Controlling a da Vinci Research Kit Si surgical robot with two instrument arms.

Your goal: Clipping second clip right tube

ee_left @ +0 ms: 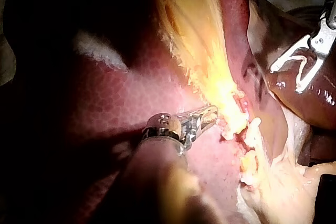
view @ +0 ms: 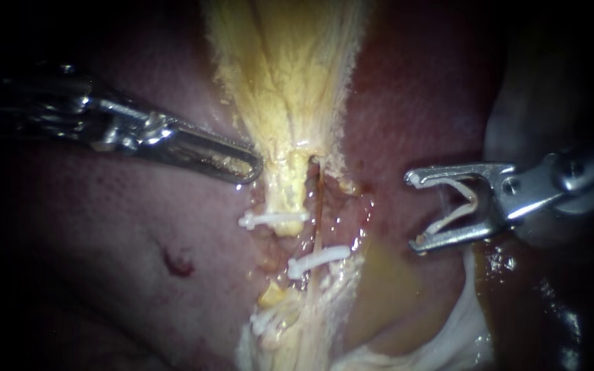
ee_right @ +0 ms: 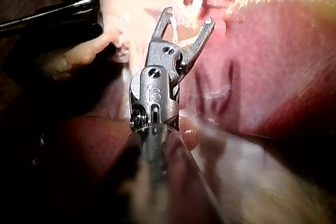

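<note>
The right tube (view: 318, 213) is a thin reddish strand beside a thicker yellow tube (view: 289, 192). One white clip (view: 317, 260) sits across the right tube low down, and another white clip (view: 273, 220) crosses the yellow tube. My right instrument (view: 414, 211) stands well to the right of both tubes, clear of them. Its jaws are spread wide around a V-shaped white clip (view: 458, 204), each touching a leg of it; the right wrist view (ee_right: 189, 16) shows the same. My left instrument (view: 256, 167) has its jaws together, the tip against the yellow tissue's left edge.
Fanned yellow gallbladder tissue (view: 283, 62) rises above the tubes, with the red liver (view: 118, 227) on both sides. A third white clip (view: 269, 321) lies lower on the stalk. Pale white tissue (view: 455, 336) folds under my right instrument.
</note>
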